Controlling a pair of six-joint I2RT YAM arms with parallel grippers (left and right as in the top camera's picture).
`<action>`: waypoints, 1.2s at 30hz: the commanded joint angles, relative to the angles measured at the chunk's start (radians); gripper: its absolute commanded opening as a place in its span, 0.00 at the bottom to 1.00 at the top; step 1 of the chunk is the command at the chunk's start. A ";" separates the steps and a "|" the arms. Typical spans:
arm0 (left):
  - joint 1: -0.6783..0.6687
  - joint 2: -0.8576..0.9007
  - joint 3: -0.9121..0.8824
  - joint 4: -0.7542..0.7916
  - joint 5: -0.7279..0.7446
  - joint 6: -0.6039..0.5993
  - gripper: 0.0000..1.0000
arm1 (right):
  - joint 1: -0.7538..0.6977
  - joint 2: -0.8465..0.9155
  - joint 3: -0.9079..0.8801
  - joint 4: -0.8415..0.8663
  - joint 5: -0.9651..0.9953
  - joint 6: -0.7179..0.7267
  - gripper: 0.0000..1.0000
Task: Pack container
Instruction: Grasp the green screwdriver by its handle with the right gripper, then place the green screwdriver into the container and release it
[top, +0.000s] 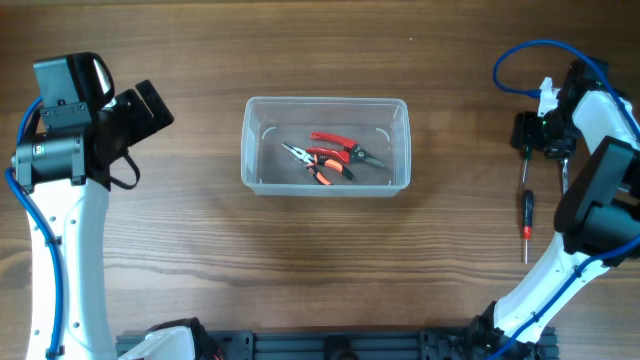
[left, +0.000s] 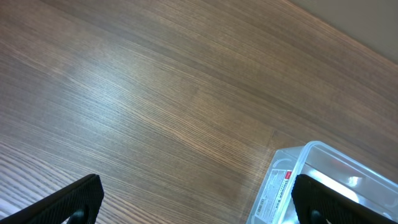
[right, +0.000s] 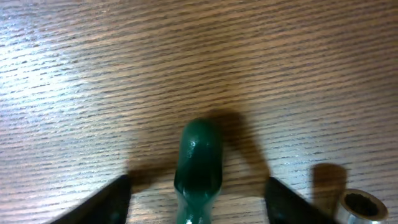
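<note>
The clear plastic container (top: 325, 145) sits at the table's middle and holds red and orange handled pliers (top: 335, 155). Its corner shows at the lower right of the left wrist view (left: 311, 180). My left gripper (left: 199, 202) is open and empty over bare wood, left of the container. My right gripper (right: 198, 199) is open at the far right, its fingers on either side of a dark green tool handle (right: 198, 163) that lies on the table, not touching it.
A red and black screwdriver (top: 527, 222) and a thin silver tool (top: 524, 172) lie at the right, near my right arm. A silver socket (right: 359, 205) lies beside the green handle. A dark rail runs along the table's front edge (top: 330, 345).
</note>
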 joint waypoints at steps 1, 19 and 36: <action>0.007 -0.007 0.008 0.000 -0.002 -0.009 1.00 | 0.007 0.071 -0.018 -0.011 -0.017 0.024 0.47; 0.007 -0.007 0.008 0.000 -0.003 -0.009 1.00 | 0.013 0.003 0.028 -0.102 -0.021 0.029 0.04; 0.007 -0.007 0.008 0.007 -0.006 0.000 1.00 | 0.743 -0.472 0.154 -0.201 -0.179 -0.623 0.04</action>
